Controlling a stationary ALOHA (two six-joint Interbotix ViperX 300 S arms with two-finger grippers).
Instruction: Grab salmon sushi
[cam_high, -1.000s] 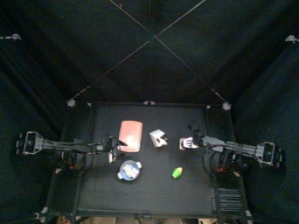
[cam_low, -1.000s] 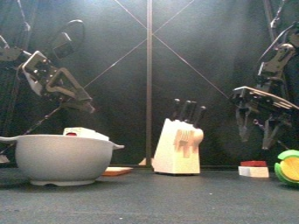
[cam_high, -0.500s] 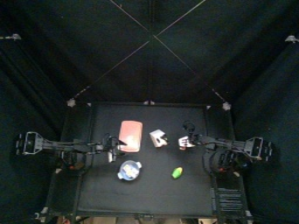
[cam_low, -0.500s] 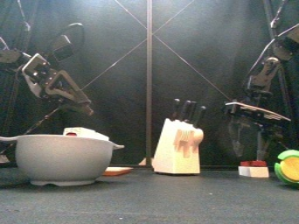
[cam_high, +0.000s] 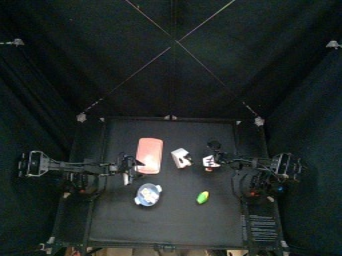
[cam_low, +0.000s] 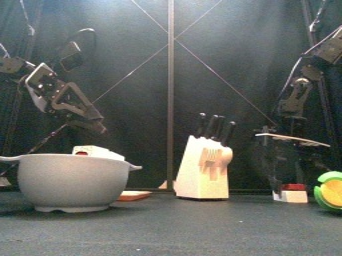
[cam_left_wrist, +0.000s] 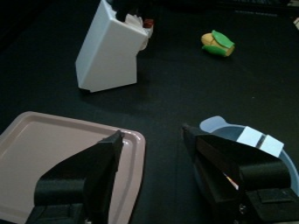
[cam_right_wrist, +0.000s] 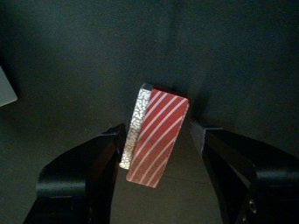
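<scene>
Our right gripper (cam_right_wrist: 158, 140) is wide open around the small red-striped white salmon sushi block (cam_right_wrist: 156, 136), right of centre.

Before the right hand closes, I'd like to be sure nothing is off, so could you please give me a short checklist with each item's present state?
1. Right hand open: ok, both jaws stand wide apart.
2. Salmon sushi lies between the jaws: ok in the right wrist view.
3. Hand low enough to grip: ok; the front view shows it down by the sushi.
4. Room around the sushi: ok, knife block and green-yellow toy stand apart from it.
5. Left hand out of the way: ok, above the pink slab and bowl.
</scene>
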